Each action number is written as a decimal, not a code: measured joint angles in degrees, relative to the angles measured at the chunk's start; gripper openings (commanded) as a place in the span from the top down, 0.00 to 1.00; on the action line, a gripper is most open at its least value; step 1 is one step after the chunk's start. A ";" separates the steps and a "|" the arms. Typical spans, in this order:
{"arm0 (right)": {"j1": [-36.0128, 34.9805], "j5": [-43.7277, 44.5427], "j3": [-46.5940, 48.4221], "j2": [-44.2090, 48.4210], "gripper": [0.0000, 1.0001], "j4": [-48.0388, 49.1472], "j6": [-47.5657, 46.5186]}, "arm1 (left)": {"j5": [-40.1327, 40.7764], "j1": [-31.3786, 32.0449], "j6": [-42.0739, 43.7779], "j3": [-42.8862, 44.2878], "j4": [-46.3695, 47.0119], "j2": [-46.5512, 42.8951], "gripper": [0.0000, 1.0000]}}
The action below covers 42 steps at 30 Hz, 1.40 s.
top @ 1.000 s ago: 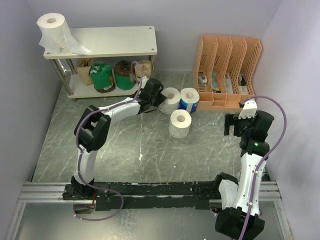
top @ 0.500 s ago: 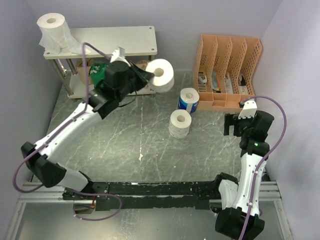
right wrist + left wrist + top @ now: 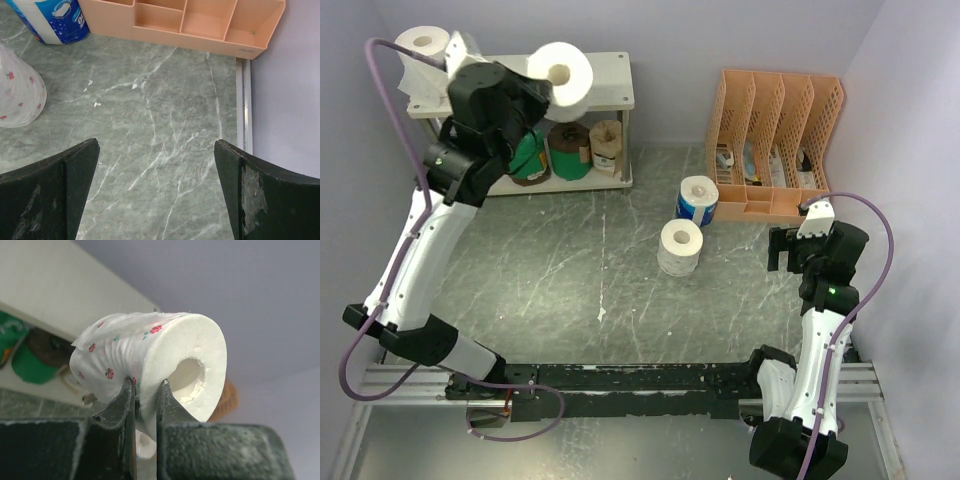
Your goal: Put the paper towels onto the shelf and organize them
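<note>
My left gripper (image 3: 538,92) is shut on the rim of a white toilet paper roll (image 3: 564,74) with small red flowers, held above the top board of the shelf (image 3: 600,88). In the left wrist view the gripper (image 3: 146,386) pinches the roll's wall (image 3: 150,347). Another white roll (image 3: 424,52) stands on the shelf's top left corner. Green (image 3: 528,155) and tan (image 3: 606,142) rolls sit on the lower tier. A white roll (image 3: 680,247) and a blue-printed roll (image 3: 698,200) stand on the floor. My right gripper (image 3: 790,250) is open and empty, over bare floor (image 3: 156,150).
An orange slotted file organizer (image 3: 775,140) stands at the back right, also in the right wrist view (image 3: 190,22). Walls close in on the left, back and right. A metal rail (image 3: 620,378) runs along the near edge.
My left arm has lifted the white flowered roll from the floor near the other rolls, up and to the left, to above the shelf's top board. The right arm has not moved.
</note>
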<state>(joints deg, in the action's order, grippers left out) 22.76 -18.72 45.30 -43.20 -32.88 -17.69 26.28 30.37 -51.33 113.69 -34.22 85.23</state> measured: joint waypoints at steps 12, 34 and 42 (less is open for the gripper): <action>0.00 -0.20 0.00 -0.72 0.00 0.00 -0.26 | 6.62 -11.80 -2.38 3.93 0.94 2.25 0.93; 0.00 -0.90 0.00 -0.72 0.00 0.00 -0.37 | -6.08 -28.70 -12.50 3.08 2.75 9.62 0.64; 0.00 -1.09 0.00 -0.83 0.00 0.00 -0.37 | -11.74 -30.93 -13.86 2.29 6.45 11.52 0.01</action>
<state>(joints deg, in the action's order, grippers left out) 22.76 -19.81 45.30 -44.03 -32.88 -18.06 14.55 -0.56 -65.19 115.98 -27.77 96.75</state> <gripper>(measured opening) 0.999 0.993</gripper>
